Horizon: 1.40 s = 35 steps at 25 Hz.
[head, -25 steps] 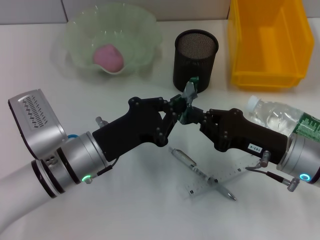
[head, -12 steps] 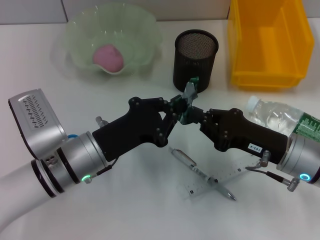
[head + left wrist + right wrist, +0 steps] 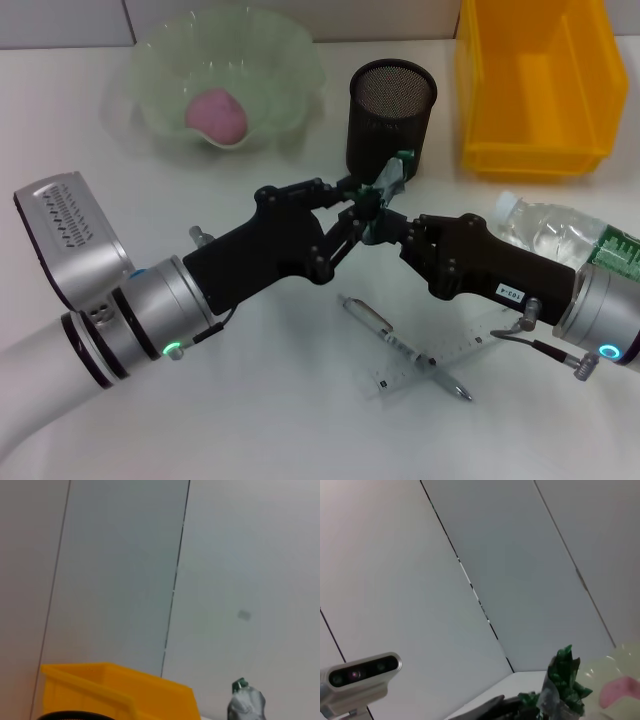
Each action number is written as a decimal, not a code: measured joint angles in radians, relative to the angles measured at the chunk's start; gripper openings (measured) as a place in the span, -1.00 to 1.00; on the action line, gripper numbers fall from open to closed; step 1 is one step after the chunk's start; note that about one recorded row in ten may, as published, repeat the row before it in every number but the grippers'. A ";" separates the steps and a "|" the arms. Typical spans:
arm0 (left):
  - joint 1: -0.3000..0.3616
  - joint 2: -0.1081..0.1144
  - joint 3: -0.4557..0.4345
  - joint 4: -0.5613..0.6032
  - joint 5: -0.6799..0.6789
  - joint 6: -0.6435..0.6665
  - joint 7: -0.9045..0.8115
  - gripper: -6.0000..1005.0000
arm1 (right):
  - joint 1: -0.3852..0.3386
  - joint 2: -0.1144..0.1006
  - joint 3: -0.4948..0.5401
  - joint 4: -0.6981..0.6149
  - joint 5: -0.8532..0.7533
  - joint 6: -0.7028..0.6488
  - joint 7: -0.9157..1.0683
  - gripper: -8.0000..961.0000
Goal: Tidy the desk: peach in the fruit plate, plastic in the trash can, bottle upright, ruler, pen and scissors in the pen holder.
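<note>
Worktop (image 3: 250,420), white. Yellow trash can (image 3: 535,85), far right. Fruit plate (image 3: 160,60), far left; I see the peach (image 3: 218,113) in it. Bottle (image 3: 545,228) lying behind my right arm. Pen holder (image 3: 391,118), black mesh, centre. Ruler (image 3: 455,352) and pen (image 3: 400,345) crossed, near side. Left gripper (image 3: 372,200) and right gripper (image 3: 385,228), the left's jaws opening to let go of the plastic, the right's pinched on it, held just before the pen holder.

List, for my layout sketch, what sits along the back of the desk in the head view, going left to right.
Fruit plate holding the peach → black mesh pen holder → yellow trash can.
</note>
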<state>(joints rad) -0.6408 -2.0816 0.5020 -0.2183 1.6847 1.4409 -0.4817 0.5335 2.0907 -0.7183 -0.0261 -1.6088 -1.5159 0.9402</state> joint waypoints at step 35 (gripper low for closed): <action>0.011 0.002 -0.016 0.024 0.001 0.019 -0.031 0.60 | -0.004 0.000 0.013 -0.002 0.001 0.011 0.000 -0.99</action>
<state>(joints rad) -0.6302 -2.0800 0.4857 -0.1948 1.6858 1.4603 -0.5123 0.5292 2.0907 -0.7055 -0.0283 -1.6076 -1.5047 0.9403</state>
